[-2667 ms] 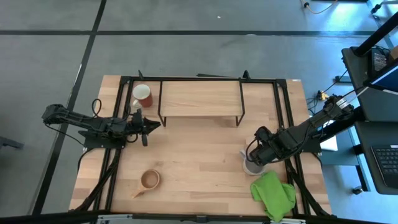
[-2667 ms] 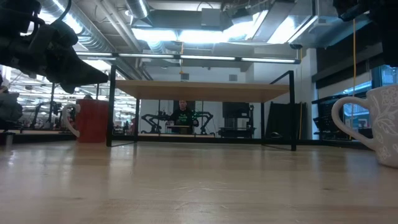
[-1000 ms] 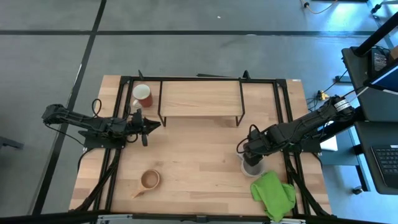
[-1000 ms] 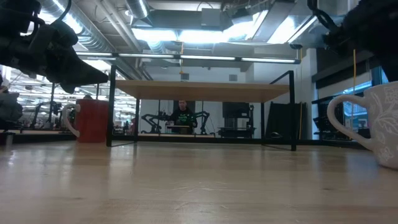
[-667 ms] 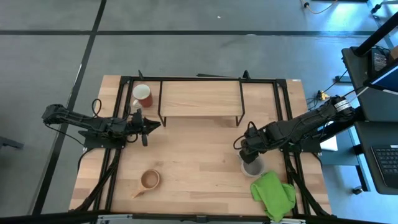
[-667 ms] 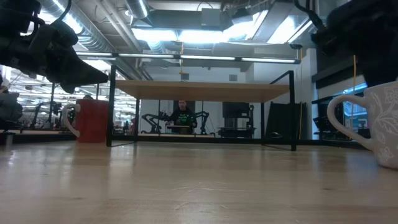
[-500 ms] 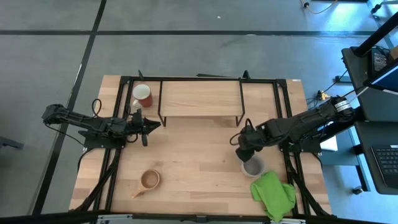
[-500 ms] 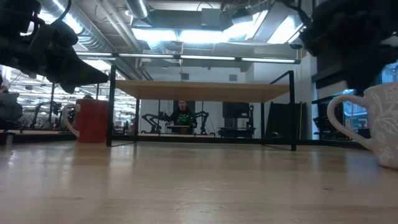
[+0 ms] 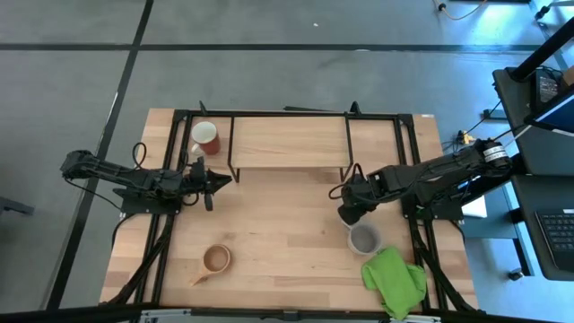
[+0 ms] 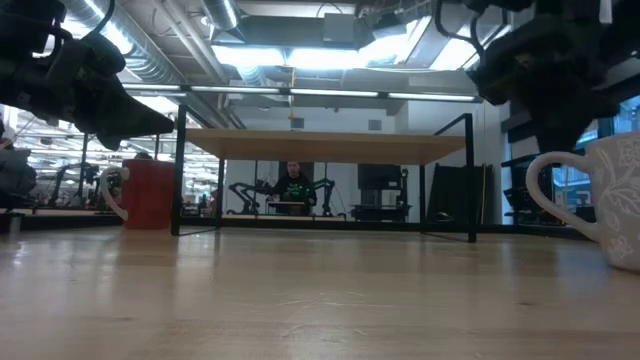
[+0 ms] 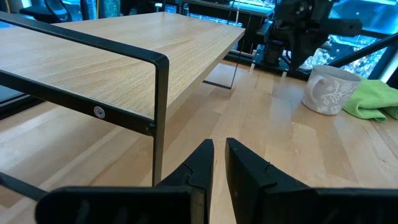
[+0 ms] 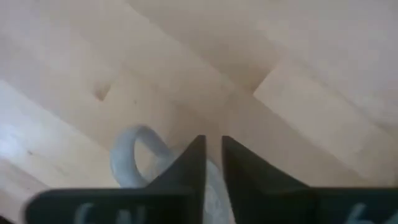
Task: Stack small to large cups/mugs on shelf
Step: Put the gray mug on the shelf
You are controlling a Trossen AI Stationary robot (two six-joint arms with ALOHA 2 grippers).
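The red mug [image 9: 205, 138] stands on the table left of the shelf [image 9: 289, 144], and also shows in the low view [image 10: 150, 194]. The tan wooden cup [image 9: 216, 259] stands near the front left. The grey mug [image 9: 364, 239] stands at the right, its handle [image 10: 545, 190] toward the left. My right gripper [image 9: 343, 213] is shut and empty, hovering just left of and beyond the grey mug, fingers pointing down. My left gripper [image 9: 224, 178] is shut and empty, held level near the shelf's left front leg.
A green cloth [image 9: 393, 280] lies at the front right, next to the grey mug. The shelf's thin black legs [image 11: 160, 118] stand close in front of my left gripper. Bare tabletop [image 9: 287, 233] lies between the two arms.
My right gripper has gone from over the grey mug toward the table's left and far edges, a little nearer the shelf. The grey mug has stayed where it was on the table.
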